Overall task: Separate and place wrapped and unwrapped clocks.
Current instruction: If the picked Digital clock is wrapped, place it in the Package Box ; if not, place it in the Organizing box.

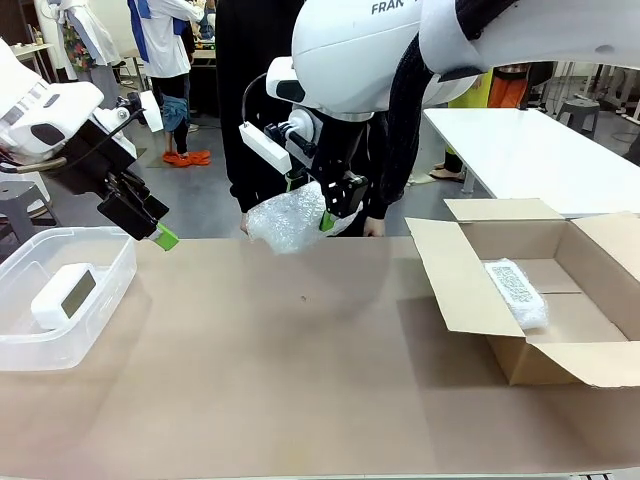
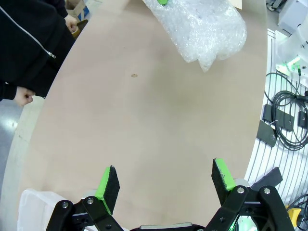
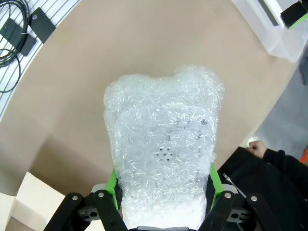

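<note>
Right gripper jaws clamp the bubble-wrapped clock — carry it level, lower fully inside the cardboard box; left gripper jaws wide, empty.

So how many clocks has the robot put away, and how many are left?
Two look put away: the bare clock lies in the clear tub, and one wrapped clock lies in the cardboard box. The right gripper holds the second wrapped bundle above the table; it likely goes in the box too. The left gripper is open, holding nothing.
</note>
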`<control>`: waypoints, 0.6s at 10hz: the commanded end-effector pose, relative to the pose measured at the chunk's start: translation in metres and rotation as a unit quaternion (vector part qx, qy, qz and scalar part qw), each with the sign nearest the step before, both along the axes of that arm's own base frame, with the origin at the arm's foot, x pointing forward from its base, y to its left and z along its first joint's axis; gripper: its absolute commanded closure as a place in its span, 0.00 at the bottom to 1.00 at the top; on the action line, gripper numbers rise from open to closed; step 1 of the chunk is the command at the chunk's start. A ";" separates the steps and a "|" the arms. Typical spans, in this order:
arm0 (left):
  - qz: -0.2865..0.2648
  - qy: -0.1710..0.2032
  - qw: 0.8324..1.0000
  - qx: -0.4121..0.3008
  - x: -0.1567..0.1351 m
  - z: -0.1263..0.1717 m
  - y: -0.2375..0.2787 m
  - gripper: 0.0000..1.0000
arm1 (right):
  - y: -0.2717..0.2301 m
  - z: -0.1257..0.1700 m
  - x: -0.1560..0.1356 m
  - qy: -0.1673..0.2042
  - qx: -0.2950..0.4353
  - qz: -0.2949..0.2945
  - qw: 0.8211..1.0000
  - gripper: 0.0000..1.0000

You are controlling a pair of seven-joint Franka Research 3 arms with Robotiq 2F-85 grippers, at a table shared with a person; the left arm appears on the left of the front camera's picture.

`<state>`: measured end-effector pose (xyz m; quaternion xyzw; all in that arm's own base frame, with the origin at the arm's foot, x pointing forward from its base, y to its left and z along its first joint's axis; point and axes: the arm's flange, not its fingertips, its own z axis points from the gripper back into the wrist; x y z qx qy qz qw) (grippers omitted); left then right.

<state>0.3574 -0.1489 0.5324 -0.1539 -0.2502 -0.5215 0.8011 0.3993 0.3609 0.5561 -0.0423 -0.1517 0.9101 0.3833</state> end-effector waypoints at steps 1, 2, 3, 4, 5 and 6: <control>0.004 0.002 1.000 0.001 -0.001 -0.001 0.000 0.00 | -0.002 0.002 0.001 -0.007 -0.004 0.009 1.000 0.73; 0.004 0.002 1.000 0.001 -0.001 -0.001 0.000 0.00 | -0.002 0.002 0.001 -0.007 -0.004 0.009 1.000 0.73; 0.004 0.002 1.000 0.001 -0.001 -0.001 0.000 0.00 | -0.002 0.002 0.001 -0.007 -0.004 0.009 1.000 0.73; 0.004 0.002 1.000 0.001 -0.001 -0.001 0.000 0.00 | -0.002 0.002 0.001 -0.007 -0.004 0.009 1.000 0.73; 0.004 0.002 1.000 0.001 -0.001 -0.001 0.000 0.00 | -0.002 0.002 0.001 -0.007 -0.004 0.009 1.000 0.73; 0.004 0.002 1.000 0.001 -0.001 -0.001 0.000 0.00 | -0.002 0.002 0.001 -0.007 -0.004 0.009 1.000 0.73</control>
